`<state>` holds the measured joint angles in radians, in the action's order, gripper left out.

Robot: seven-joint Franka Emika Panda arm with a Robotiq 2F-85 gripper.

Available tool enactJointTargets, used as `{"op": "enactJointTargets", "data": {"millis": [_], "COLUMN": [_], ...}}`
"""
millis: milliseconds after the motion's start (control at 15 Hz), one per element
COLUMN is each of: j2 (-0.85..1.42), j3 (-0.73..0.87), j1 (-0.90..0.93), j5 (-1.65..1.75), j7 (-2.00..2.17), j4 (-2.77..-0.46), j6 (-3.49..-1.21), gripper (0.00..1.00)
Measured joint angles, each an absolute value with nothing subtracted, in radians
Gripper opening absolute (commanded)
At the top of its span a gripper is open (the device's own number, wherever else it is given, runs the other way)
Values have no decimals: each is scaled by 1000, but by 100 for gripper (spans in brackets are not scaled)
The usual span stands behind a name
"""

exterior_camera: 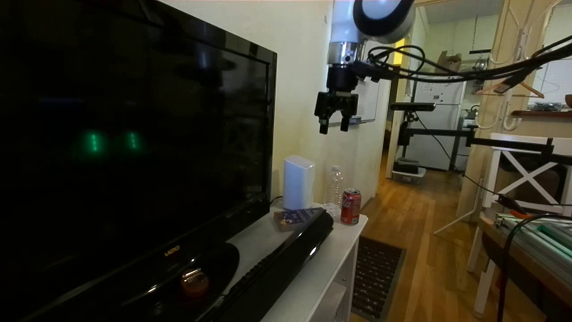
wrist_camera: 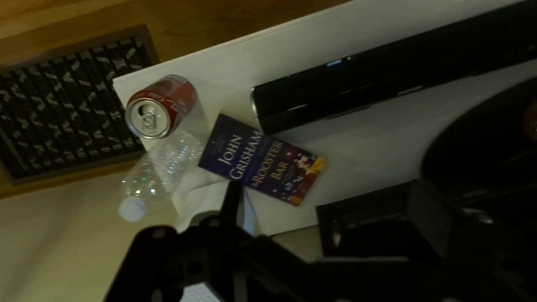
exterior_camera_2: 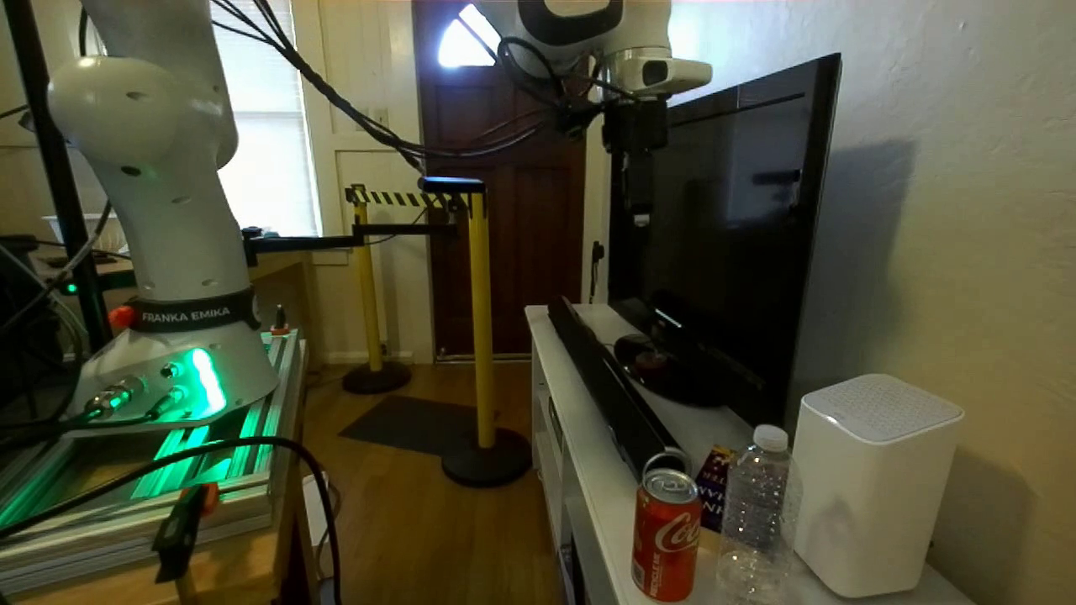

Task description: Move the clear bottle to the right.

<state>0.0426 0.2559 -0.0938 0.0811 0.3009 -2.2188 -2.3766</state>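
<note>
In an exterior view my gripper [exterior_camera: 334,126], wide and empty, hangs above the counter [exterior_camera: 322,251]. In an exterior view the clear bottle [exterior_camera_2: 755,517] stands upright just inside the counter's end edge, right beside the can. In the wrist view it's beside the can [wrist_camera: 161,106]; I judge I must travel endward, then descend.

Clear bottle [exterior_camera: 333,188] upright beside red can [exterior_camera: 351,207].
</note>
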Motion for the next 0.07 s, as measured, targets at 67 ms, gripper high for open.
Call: {"op": "enactJointTargets", "data": {"millis": [67], "j2": [16], "j3": [226], "j1": [-89], "j5": [81], "j7": [276], "j4": [-2233], "j6": [-2371], "gripper": [100]}}
